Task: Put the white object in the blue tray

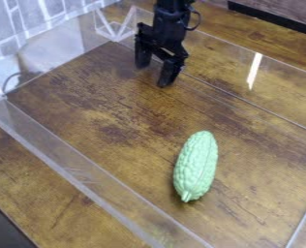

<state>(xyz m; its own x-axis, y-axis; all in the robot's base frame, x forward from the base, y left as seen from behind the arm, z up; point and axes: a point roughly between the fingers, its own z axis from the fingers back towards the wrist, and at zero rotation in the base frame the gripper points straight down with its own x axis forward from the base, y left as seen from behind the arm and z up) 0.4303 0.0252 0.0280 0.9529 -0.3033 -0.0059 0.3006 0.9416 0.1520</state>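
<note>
One gripper (pixel 161 74), fingers spread at table (pixel 110 107) level, no white object visible between them. Green vegetable (pixel 196 166) lies well apart.

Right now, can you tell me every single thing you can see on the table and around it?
Green bumpy vegetable-shaped thing: one, pale green, on the table toward the near right
Table: one, brown wood, under everything
Clear wall strips: more than one, see-through, around the table's edges
Pale patterned surface: one, white and bluish, beyond the table at the far left
Robot gripper: one, black, low over the far part of the table, fingers spread
</note>
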